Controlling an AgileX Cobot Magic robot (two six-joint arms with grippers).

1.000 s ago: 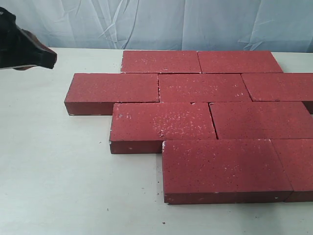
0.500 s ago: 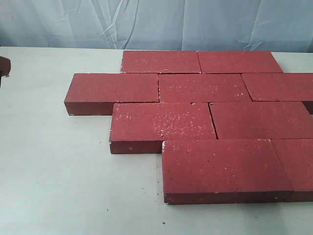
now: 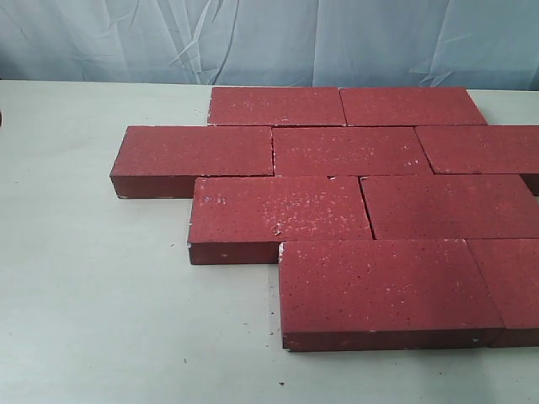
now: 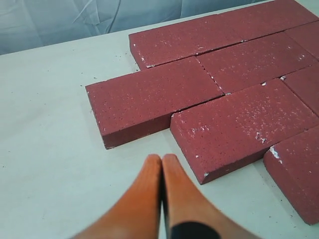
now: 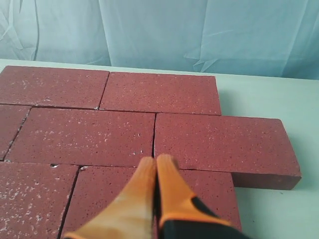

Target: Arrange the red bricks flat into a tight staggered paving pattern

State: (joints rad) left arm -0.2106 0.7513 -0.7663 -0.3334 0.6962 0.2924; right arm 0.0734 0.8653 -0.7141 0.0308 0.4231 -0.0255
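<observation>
Already flat, staggered: red bricks [image 3: 354,202] on table [image 3: 84,295]; blue curtain [image 3: 253,42] behind; left gripper [image 4: 162,159], right gripper [image 5: 155,161] pinched together.

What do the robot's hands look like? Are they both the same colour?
They look nearly alike. The left gripper has two smooth orange fingers that are long and narrow to rounded tips, like a bird's beak, and turn black further back. The right gripper has the same shape in a slightly yellower orange, also black behind. No cables or markings show.
</observation>
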